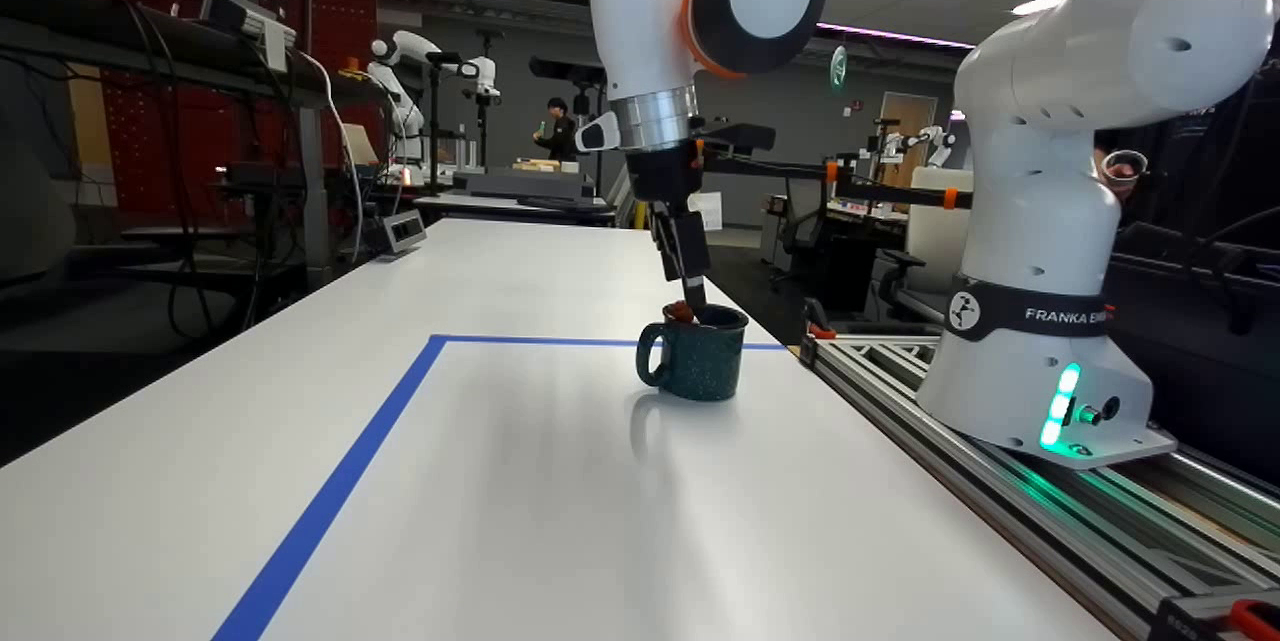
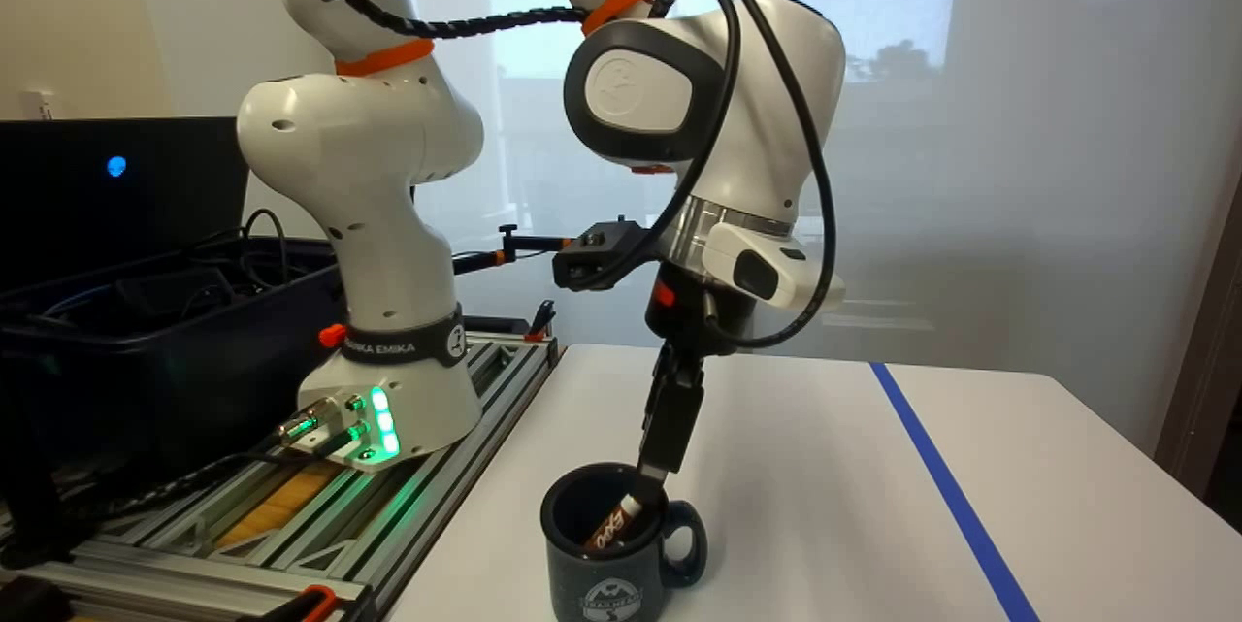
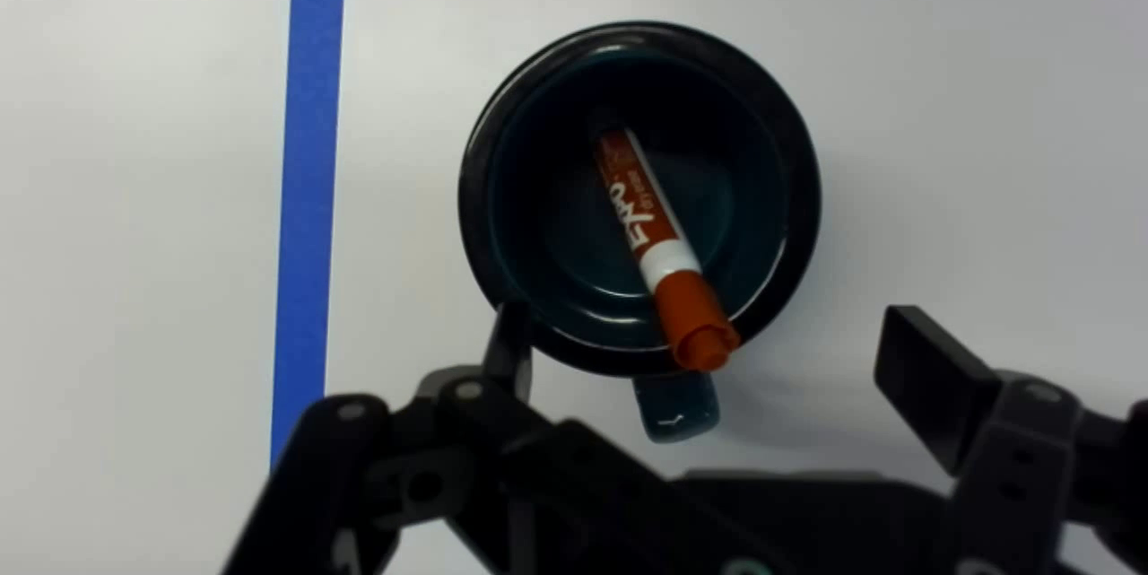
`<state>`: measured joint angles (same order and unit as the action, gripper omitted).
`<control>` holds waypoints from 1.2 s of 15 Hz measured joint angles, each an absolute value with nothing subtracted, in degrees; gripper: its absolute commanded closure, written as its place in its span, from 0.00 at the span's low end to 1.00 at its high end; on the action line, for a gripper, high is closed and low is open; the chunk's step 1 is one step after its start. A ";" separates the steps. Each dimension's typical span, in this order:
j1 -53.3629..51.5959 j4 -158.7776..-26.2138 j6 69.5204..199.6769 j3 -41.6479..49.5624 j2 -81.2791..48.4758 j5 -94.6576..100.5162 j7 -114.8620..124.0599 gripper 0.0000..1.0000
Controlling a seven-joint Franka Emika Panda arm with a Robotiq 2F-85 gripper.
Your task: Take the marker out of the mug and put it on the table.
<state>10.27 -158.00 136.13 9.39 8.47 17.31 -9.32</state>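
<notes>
Awaiting grasp, apparently; held nothing, with gripper wide apart near marker leaning inside mug. Called next for straddling upper end, closing, lifting clear of mug, then lowering onto worktop.

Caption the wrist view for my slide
Expo marker leaning inside a dark teal mug, with the gripper open nearby.

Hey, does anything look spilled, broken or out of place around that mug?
Nothing looks spilled or damaged there. The teal mug stands upright on the white table. The only slightly odd thing is the Expo marker leaning in the mug toward its handle, since mugs usually hold drinks.
</notes>
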 measured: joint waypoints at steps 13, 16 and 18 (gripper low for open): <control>10.75 -158.00 136.13 9.56 7.48 17.28 -9.23 0.52; 10.75 -157.93 136.14 9.70 7.48 17.27 -9.23 0.57; 10.75 -157.87 136.14 9.85 7.48 17.27 -9.23 0.61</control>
<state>10.75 -157.87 136.14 9.85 7.48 17.27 -9.23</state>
